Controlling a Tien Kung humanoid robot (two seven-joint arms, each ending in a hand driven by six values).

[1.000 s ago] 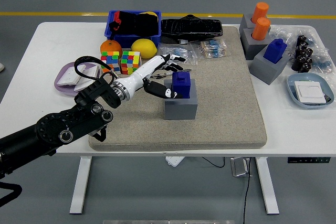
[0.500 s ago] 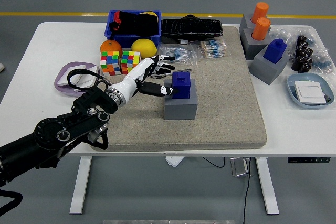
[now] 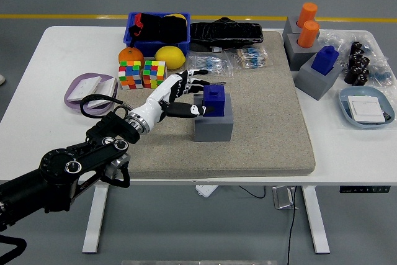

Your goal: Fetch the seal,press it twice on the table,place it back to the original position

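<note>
Left hand [image 3: 186, 94], the only one you have in the picture, sits just to the left of the blue seal [image 3: 214, 100], with its fingers [image 3: 197, 82] spread and a thumb-side finger stretched toward the seal's left face; you can see it reaching that face or very nearly, but contact cannot be told, and nothing is gripped yet; treat the hand as apart and empty.

What your next move turns on: the seal lies to the right of the hand and a little nearer you, standing upright in its grey holder [image 3: 213, 123], so its long axis runs up out of the holder; you would want the fingers to close across its sides and the lift to go straight up, in my judgement; the holder stands near the middle of the speckled mat [image 3: 260, 147] on the white worktop [image 3: 37, 85], so bare mat for pressing lies right beside it.

Your right arm does not show at all.

Hard to make out: the seal's far and right faces; which finger lies behind it; the seal's foot, sunk in the holder.

Further out, two colour cubes [image 3: 142, 73] and a yellow fruit [image 3: 170, 57] sit behind the hand; a second blue seal [image 3: 324, 59] stands in its own holder well apart at the right.
</note>
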